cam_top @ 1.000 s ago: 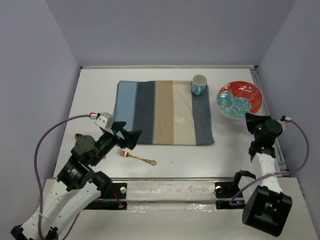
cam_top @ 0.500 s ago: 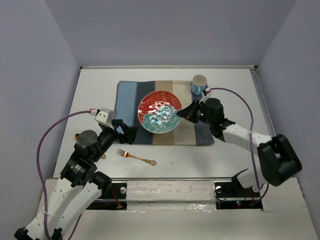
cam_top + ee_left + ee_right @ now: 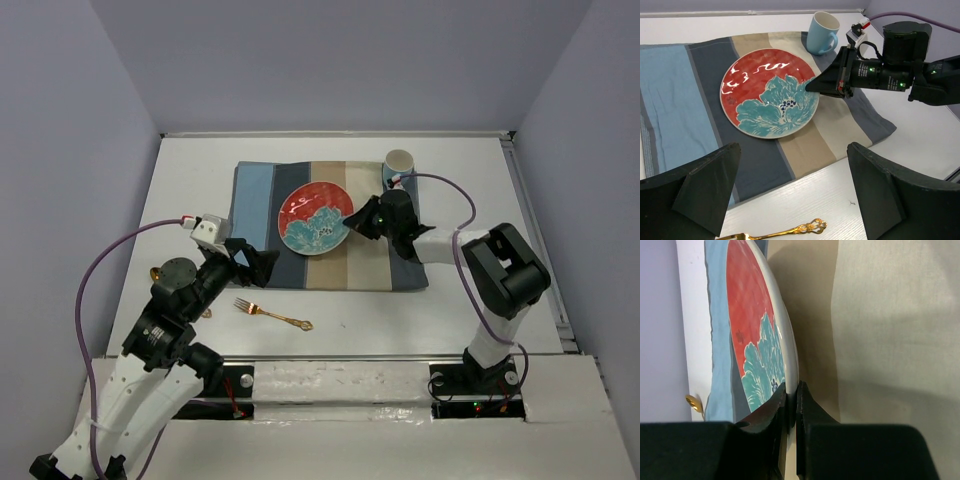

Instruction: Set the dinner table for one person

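The white dinner table [image 3: 460,300] carries a striped placemat [image 3: 260,200]. A red and teal flowered plate [image 3: 315,220] is over the middle of the placemat, also in the left wrist view [image 3: 770,92]. My right gripper [image 3: 358,222] is shut on the plate's right rim [image 3: 791,387], which is slightly raised. A blue mug [image 3: 398,165] stands on the placemat's far right corner. A gold fork [image 3: 275,314] lies on the table in front of the placemat. My left gripper [image 3: 255,270] is open and empty above the placemat's near edge [image 3: 795,147], just beyond the fork [image 3: 790,231].
A small gold utensil [image 3: 157,272] lies left of the left arm, mostly hidden by it. The table's metal rim [image 3: 515,160] runs along the right side. Lilac walls close in the back and both sides.
My right arm has carried the plate from the table's far right to the middle of the placemat and lowered it. The left gripper has barely moved.
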Robot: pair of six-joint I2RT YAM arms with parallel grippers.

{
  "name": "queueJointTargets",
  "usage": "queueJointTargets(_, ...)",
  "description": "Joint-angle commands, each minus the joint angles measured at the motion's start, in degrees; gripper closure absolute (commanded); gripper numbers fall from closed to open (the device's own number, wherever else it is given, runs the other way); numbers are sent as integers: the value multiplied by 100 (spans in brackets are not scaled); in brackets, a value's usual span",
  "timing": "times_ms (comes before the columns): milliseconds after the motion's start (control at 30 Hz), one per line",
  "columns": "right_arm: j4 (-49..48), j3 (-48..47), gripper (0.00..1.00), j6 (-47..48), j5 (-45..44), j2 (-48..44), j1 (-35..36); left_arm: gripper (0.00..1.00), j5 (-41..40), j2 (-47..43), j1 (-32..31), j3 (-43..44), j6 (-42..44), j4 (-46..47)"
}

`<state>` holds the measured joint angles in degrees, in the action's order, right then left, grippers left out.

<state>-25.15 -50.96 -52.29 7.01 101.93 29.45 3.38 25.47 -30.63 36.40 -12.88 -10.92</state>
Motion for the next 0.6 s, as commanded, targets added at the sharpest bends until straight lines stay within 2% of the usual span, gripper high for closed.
queueJointTargets(0,-1590,-704,100,-439,240,-103,52,1,119,45,22,209,58,292)
queueJointTargets(333,-1581,-635,99,-694,328,266,105,1,119,45,31,209,67,301)
queueJointTargets(400,-1257,-643,88,-598,310,354,157,1,119,37,31,201,58,301)
queueJointTargets(433,-1125,-661,77,-537,267,363,157,1,119,28,22,201,67,301)
queueJointTargets(500,-791,-670,65,-422,284,398,157,1,128,28,22,201,58,309)
queueJointTargets(567,-450,-678,59,-239,319,398,210,1,128,28,22,201,58,310)
